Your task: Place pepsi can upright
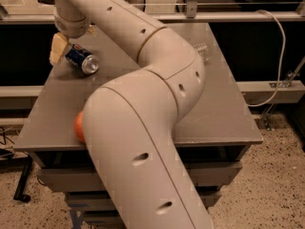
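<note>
The pepsi can (82, 60) lies on its side at the far left of the grey table (224, 109), its silver end facing the front right. My gripper (74, 45) hangs just above the can's far end. Its fingers are open. One tan finger (58, 48) is at the can's left and the other (91, 31) is behind it to the right. They do not close on the can.
My big arm sweeps across the middle of the view. An orange-red apple (78, 127) at the front left is mostly hidden behind it. A clear plastic bottle (202, 51) lies at the back right. A cable (279, 46) hangs right of the table.
</note>
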You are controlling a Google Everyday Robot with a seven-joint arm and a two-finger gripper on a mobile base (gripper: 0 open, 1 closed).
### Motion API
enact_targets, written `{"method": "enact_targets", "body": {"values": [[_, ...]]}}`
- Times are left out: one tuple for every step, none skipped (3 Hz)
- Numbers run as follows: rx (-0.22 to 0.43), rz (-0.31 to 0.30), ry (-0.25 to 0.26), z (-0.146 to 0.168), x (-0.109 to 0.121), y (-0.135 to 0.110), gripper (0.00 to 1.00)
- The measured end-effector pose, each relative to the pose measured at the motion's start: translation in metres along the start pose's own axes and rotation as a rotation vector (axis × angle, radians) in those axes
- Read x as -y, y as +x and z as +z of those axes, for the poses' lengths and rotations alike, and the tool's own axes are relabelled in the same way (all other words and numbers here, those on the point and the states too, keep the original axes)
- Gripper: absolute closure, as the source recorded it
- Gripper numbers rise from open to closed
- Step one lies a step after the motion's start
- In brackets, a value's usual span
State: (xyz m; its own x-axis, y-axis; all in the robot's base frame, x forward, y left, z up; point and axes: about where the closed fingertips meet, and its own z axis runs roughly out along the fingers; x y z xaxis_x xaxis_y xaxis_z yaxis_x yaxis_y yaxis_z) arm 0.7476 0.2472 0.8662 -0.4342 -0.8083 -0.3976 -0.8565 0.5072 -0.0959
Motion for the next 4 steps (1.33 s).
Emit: {"method": "enact_targets", "body": {"values": [[-0.051, -0.015, 0.016, 0.0091, -0.0033, 0.0039, 0.00], [-0.088, -0.020, 0.024, 0.0159, -0.0048, 0.0085, 0.00], [-0.103, -0.019, 0.027, 0.0189, -0.0039, 0.0116, 0.16], [-0.100, -0.017, 0.030, 0.0176, -0.0024, 0.0107, 0.40]]}}
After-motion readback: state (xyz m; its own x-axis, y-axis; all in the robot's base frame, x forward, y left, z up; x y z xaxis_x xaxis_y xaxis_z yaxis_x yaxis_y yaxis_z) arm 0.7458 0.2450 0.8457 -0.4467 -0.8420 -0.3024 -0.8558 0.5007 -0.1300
